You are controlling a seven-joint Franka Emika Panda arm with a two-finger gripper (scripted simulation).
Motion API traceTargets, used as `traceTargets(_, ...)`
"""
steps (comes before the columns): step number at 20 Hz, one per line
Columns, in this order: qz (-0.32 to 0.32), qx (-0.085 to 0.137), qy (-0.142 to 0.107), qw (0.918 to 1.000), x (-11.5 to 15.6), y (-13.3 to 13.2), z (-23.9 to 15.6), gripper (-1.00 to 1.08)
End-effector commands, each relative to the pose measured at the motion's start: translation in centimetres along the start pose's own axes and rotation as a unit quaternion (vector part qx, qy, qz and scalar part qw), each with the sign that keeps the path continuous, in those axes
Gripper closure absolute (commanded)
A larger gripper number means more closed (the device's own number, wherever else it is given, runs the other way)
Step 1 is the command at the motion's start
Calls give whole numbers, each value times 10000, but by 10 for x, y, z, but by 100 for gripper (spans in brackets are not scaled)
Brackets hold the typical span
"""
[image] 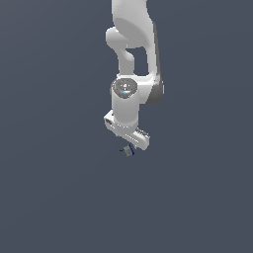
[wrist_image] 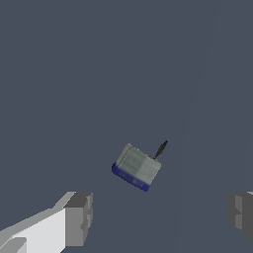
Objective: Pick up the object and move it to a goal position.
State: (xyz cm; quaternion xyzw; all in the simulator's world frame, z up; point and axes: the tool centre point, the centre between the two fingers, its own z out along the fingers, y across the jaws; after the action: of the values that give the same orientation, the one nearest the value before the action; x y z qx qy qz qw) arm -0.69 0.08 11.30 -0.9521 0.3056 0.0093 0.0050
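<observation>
On my exterior view the white Panda arm (image: 132, 74) hangs down from the top of the frame over a plain dark grey-blue surface (image: 49, 197), its wrist bent so the gripper (image: 129, 144) points downward. Just under the gripper's tip I see the object (image: 128, 151), a tiny grey-green block with dark blue edging, far smaller than the hand above it.

My wrist view gives me the block (wrist_image: 136, 167) clearly: a grey-green top face, a blue band along one lower edge, and a thin dark spike sticking out from one corner. It lies tilted on the surface. The two grey fingertips (wrist_image: 79, 218) stand spread wide apart, with the block ahead of them and touching neither.
</observation>
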Motion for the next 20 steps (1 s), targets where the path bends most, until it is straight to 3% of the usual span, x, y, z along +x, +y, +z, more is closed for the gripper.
traceTargets(1,365,4,7,9993,1,0,7,-92)
traceTargets(7,1218,8,30,9926,2,-1,22,-92)
traceTargets(20,2558,10,92,9667,5,0,46,-92)
